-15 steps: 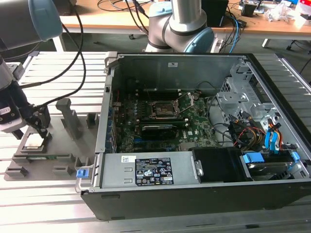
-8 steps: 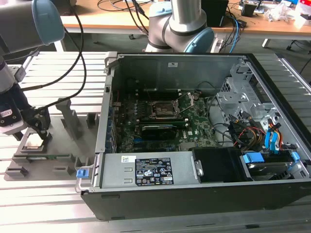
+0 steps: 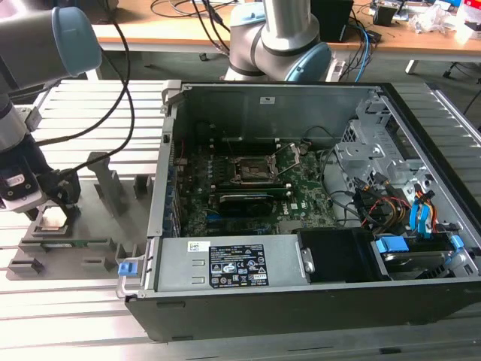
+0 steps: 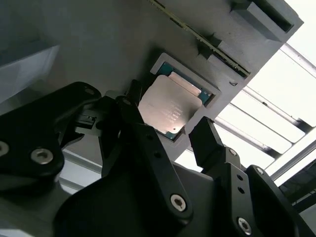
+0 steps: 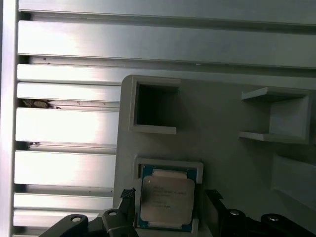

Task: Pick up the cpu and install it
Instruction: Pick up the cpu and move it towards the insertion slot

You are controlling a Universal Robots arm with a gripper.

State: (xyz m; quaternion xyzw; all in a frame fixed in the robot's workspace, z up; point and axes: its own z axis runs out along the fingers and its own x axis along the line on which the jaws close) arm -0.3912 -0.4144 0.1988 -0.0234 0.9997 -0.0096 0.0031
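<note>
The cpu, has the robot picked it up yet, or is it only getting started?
Only starting. Done: the gripper is down at the grey holder tray. In hand: nothing yet; its open fingers stand either side of the cpu, which lies flat in its recess, not lifted. Left: the motherboard socket in the open computer case looks dark, with no silver chip in it.

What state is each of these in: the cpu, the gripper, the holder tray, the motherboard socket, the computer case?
cpu: seated flat, not gripped.
gripper: open, fingers either side of the cpu.
holder tray: lying flat, cpu in its recess.
motherboard socket: apparently open, frame raised.
computer case: on its side, panel off.
</note>
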